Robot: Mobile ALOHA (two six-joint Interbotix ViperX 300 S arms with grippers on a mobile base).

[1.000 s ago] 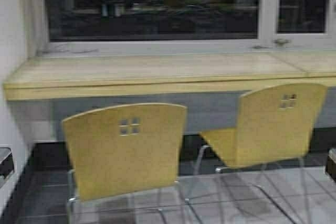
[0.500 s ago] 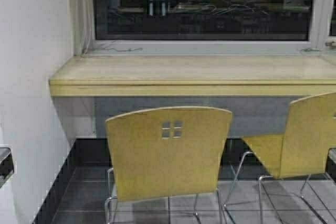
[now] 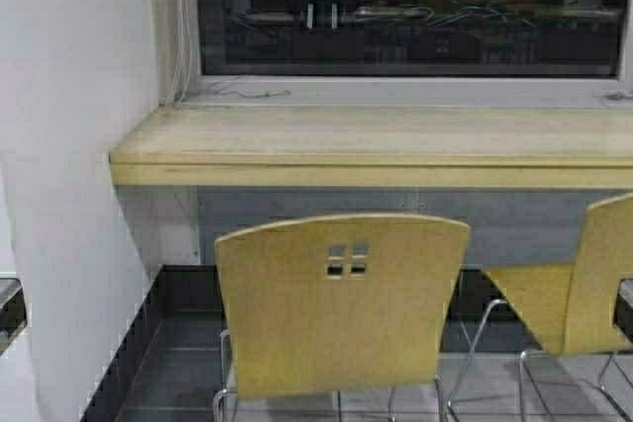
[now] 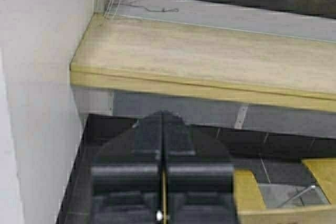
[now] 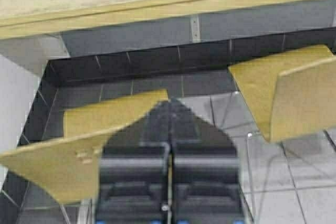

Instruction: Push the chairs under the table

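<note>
Two mustard-yellow chairs stand out from the table [image 3: 376, 145], their backrests toward me. The nearer chair [image 3: 341, 308] is at the centre, and the second chair [image 3: 579, 294] is cut by the right edge. Both seats sit in front of the table's edge, not beneath it. My left gripper [image 4: 163, 116] is shut and empty, held in the air facing the table [image 4: 210, 61]. My right gripper [image 5: 170, 104] is also shut and empty, above the nearer chair's backrest [image 5: 52, 156], with the second chair [image 5: 294, 93] off to one side. Neither gripper touches a chair.
A white wall [image 3: 69, 165] closes off the left side and meets the table's end. A dark window [image 3: 415, 7] with a pale sill runs behind the table. Dark tiles line the foot of the wall, and the floor [image 5: 315, 192] is grey tile.
The robot has moved: the whole scene has slid to the right and looks slightly nearer. The left wall fills more of the view, and the second chair is partly off the right edge.
</note>
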